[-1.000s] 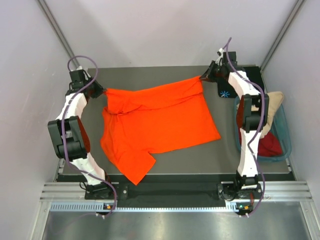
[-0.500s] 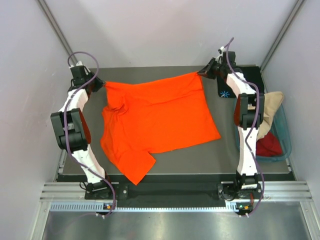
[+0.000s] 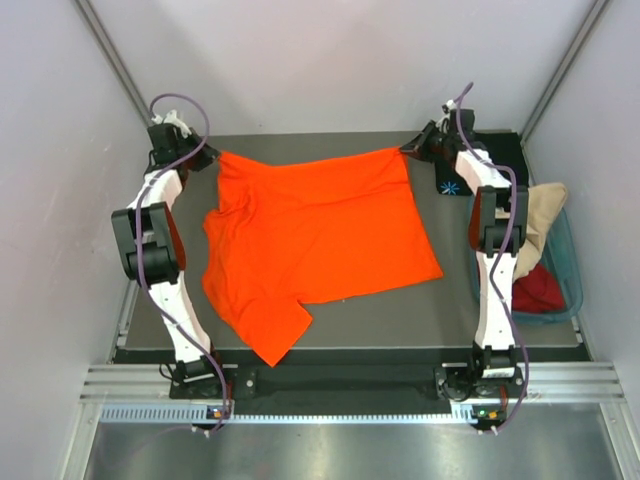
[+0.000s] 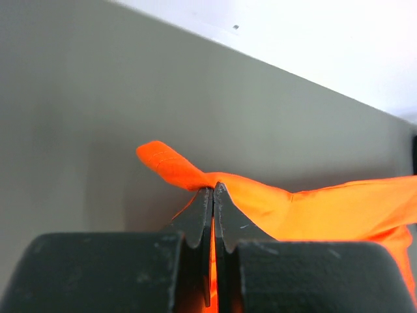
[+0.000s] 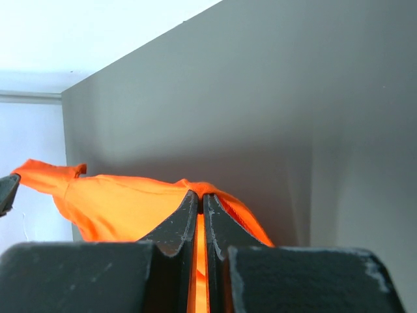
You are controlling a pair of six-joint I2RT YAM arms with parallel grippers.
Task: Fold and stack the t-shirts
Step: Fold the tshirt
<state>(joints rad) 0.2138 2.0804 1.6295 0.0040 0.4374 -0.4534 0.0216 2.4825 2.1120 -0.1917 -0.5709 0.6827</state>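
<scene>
Orange t-shirt [image 3: 320, 235] corners are gripped by left end effector [image 4: 213, 190] and right end effector [image 5: 201, 195] near worktop's [image 3: 400, 310] far edge.

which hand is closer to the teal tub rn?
Right. The right hand, gripping the orange shirt, is near the far-left corner of the tub; the left hand is across the table.

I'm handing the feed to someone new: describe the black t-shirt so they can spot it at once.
At the table's far right corner, just beyond the teal tub, the black t-shirt lies partly hidden by the right arm. It alone carries a small light-blue star mark; the orange t-shirt spreads over the table's middle, and the beige t-shirt and the dark red t-shirt sit in the tub.
</scene>
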